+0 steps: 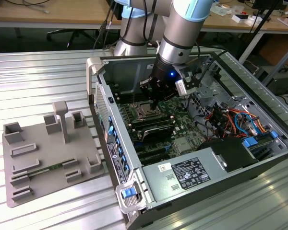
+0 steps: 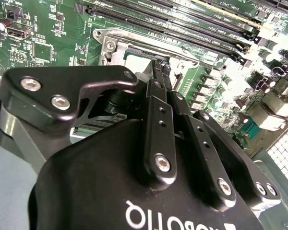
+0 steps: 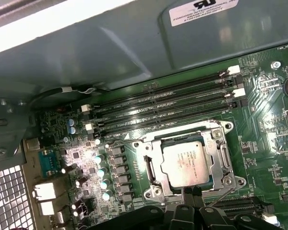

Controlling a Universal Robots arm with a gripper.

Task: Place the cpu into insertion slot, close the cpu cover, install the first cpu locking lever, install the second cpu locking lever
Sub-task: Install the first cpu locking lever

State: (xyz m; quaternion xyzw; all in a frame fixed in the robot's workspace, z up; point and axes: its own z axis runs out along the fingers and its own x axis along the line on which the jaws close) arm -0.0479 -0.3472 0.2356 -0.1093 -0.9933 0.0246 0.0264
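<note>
The cpu, a silver-grey square chip, lies flat in the insertion slot on the green motherboard. The cpu cover, a thin silver frame, lies down around the chip, whose top shows through its window. My gripper sits at the slot's edge, just beside the chip, with its black fingers pressed together and nothing visible between them. In the exterior view the gripper reaches down into the open computer case, right above the slot. A thin wire lever runs along the slot's side near the fingertips.
Long black memory slots run beside the slot, with the case wall past them. A power supply and coloured cables fill the case at the exterior view's right. A grey fixture tray lies on the ribbed metal table.
</note>
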